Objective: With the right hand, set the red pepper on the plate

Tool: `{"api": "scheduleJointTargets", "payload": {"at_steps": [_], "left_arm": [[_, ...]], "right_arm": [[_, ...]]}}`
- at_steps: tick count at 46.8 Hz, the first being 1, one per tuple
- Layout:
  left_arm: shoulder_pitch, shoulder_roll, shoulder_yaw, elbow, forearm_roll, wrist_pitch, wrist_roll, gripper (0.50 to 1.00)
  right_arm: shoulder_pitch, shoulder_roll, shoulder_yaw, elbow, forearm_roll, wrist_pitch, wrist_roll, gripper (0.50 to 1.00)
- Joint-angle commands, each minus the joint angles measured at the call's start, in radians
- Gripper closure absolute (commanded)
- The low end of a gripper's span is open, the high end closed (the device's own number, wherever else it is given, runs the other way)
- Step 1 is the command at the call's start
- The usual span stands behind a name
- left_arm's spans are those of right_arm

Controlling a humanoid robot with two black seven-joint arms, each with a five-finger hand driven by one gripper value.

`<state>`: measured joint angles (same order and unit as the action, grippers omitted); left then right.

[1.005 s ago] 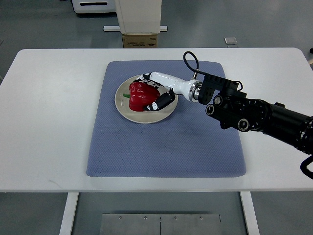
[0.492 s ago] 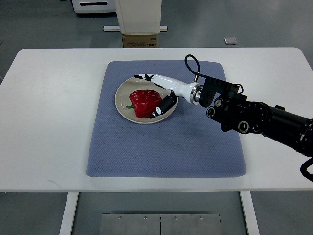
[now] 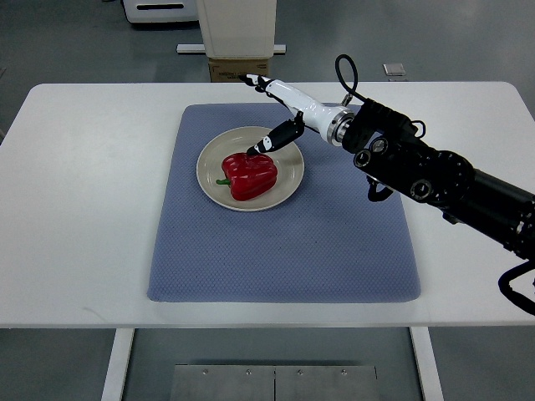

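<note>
Lifted clear since half a second ago: right hand (image 3: 269, 113), then low around the red pepper (image 3: 248, 175), now raised toward the upper centre of the frame, above the plate's far rim. Fingers spread wide, holding nothing; upper fingers (image 3: 255, 81) reaching past the top edge of the blue mat (image 3: 284, 251), dark thumb tip just above the pepper's upper right shoulder, contact not determinable. Pepper resting unsupported on the plate (image 3: 206, 185), left of frame centre, unchanged in position. Release judged complete; withdrawal up and away presumably to avoid nudging the fruit. Green stem pointing to frame left, slightly down; long axis roughly left to right, pepper lying on its side. Plate on the upper left part of the mat, on the white table (image 3: 84, 209). Left arm absent from view.
</note>
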<state>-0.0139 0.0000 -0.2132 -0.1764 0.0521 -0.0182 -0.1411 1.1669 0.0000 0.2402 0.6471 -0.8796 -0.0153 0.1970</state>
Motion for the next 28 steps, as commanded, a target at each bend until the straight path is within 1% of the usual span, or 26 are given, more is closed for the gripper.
{"api": "scheduleJointTargets", "payload": {"at_steps": [1, 13, 23, 28], "left_arm": [[-0.001, 0.0, 0.0, 0.0, 0.0, 0.0, 0.0, 0.5], [0.0, 0.0, 0.0, 0.0, 0.0, 0.0, 0.0, 0.5], [0.0, 0.0, 0.0, 0.0, 0.0, 0.0, 0.0, 0.5], [-0.001, 0.0, 0.0, 0.0, 0.0, 0.0, 0.0, 0.5]], "right_arm": [[-0.019, 0.0, 0.068, 0.0, 0.004, 0.0, -0.028, 0.507], [-0.084, 0.0, 0.339, 0.0, 0.002, -0.002, -0.108, 0.507], [-0.145, 0.0, 0.557, -0.004, 0.002, -0.005, -0.151, 0.509], [-0.171, 0.0, 0.642, -0.011, 0.002, -0.005, -0.154, 0.507]]}}
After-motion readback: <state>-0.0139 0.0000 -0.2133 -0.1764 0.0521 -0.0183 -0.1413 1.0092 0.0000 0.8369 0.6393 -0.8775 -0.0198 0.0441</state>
